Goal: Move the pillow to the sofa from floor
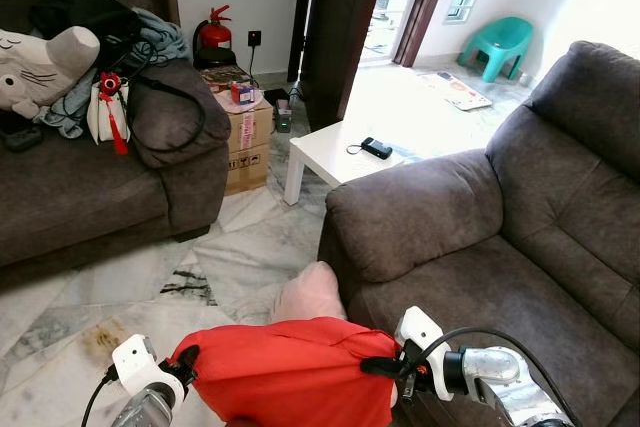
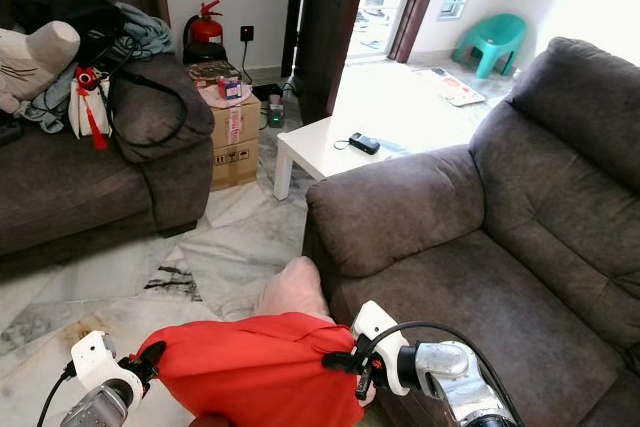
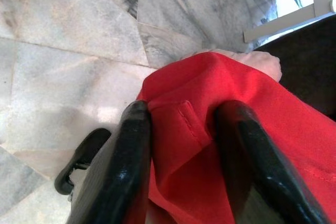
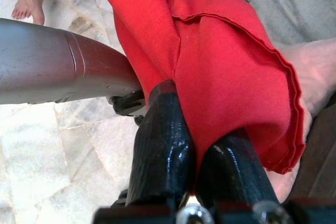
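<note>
Beside sofa [image 1: 470, 247], red pillow [image 1: 290, 372] – lower edge cut off, both grippers' jaws clamped

left pincer [image 3: 184, 145]: 2 black fingers clamp red pillow [image 3: 220, 129] | marble floor [image 3: 68, 40] beneath

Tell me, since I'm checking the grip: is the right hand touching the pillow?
Touching. The right wrist view shows the right hand with both black fingers pinched on a fold of the pillow's red cover, no gap between.

Pillow held between two sofas
Pillow [image 1: 290, 367] at 6 o'clock; sofa [image 1: 520, 247] at 3, second sofa [image 1: 90, 187] at 10, table [image 1: 345, 152] at 12.
</note>
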You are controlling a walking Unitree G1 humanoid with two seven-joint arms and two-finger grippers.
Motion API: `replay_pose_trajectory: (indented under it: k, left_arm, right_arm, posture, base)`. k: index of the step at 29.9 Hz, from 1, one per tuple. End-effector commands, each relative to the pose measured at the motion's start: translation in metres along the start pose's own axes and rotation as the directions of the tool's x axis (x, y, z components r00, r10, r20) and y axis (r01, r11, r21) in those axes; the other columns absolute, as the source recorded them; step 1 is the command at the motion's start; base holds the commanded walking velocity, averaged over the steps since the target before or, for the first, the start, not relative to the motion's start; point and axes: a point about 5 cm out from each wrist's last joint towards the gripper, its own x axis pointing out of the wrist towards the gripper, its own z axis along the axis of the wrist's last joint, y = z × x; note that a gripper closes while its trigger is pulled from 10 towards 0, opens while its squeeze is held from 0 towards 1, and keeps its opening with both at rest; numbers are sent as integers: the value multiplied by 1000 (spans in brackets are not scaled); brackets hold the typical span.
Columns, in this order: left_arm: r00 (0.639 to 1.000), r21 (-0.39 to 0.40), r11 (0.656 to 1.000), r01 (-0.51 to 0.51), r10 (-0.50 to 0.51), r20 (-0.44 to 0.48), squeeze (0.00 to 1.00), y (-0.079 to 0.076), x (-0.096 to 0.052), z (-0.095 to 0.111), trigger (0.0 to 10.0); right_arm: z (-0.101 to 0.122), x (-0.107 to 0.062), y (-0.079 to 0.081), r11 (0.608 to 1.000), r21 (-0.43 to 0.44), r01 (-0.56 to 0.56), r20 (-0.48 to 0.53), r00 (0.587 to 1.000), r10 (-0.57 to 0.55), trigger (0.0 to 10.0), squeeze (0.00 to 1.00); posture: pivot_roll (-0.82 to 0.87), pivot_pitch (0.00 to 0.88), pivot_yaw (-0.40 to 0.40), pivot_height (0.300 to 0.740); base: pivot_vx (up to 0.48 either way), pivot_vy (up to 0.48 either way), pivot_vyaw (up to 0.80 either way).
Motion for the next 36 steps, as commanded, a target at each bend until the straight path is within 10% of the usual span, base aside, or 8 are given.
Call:
replay_pose_trajectory:
  k: [1, 36]
  left_arm:
    - [1000, 17, 1000, -4, 4, -24, 0, -2, 1, -4, 0]
    - [999, 59, 997, 39, -40, 14, 0, -10, 1, -2, 0]
  right_arm:
    - [7, -13, -10, 998, -19, 54, 32, 998, -54, 10000, 0]
    - [11, -12, -15, 992, -8, 129, 73, 989, -128, 10000, 0]
  posture:
    - [172, 4, -191, 740]
    - [171, 0, -182, 740]
  base:
    - [0, 0, 0]
    - [0, 0, 0]
